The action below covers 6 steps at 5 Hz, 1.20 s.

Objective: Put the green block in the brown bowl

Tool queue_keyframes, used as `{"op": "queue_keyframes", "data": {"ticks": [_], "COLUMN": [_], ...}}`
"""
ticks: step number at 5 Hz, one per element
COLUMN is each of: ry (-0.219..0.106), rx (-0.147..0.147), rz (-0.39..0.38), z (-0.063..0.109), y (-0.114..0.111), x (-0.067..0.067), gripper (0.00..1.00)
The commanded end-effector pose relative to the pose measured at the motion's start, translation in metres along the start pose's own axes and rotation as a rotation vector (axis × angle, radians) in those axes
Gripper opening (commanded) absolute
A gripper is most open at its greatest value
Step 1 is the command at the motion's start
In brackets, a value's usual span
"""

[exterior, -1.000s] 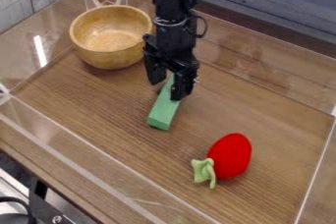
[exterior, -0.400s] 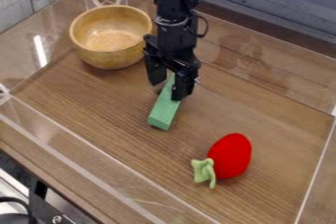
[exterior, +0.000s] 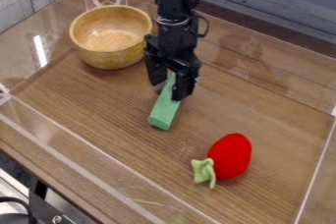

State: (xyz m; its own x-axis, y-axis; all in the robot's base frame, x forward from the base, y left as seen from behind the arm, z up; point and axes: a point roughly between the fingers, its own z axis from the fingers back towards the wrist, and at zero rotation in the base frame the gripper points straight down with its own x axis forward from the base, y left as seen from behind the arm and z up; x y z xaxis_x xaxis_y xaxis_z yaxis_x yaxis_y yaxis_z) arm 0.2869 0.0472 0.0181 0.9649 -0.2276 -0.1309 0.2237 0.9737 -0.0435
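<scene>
between the claw's [exterior: 172,77] fingers, green block [exterior: 164,108]

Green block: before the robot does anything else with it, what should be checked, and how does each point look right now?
1. Gripper open: ok, its fingers stand apart.
2. Gripper at the green block: ok, it is over the block's far end.
3. Block lying flat on the table: ok, as far as this view shows.
4. Fingers low enough to grip: cannot tell, height is hard to judge from this single view.
5. Brown bowl upright, with room inside: ok.
6. Red strawberry-like toy out of the way: ok, it lies apart from block and bowl.
</scene>
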Motion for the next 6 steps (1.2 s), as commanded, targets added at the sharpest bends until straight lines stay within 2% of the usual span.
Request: {"op": "queue_keyframes", "data": {"ticks": [1, 2, 3, 5, 6], "ry": [0.062, 0.060, 0.053, 0.020, -0.029], "rx": [-0.001, -0.002, -0.010, -0.020, -0.024], "rz": [-0.009, -0.010, 0.041, 0.105, 0.151], "z": [-0.011, -0.001, 0.010, 0.043, 0.078], "y": [0.001, 0.001, 0.001, 0.002, 0.002], "x": [-0.009, -0.010, -0.010, -0.005, 0.006], "gripper": [1.00, 0.00, 0.00, 0.00, 0.00]}}
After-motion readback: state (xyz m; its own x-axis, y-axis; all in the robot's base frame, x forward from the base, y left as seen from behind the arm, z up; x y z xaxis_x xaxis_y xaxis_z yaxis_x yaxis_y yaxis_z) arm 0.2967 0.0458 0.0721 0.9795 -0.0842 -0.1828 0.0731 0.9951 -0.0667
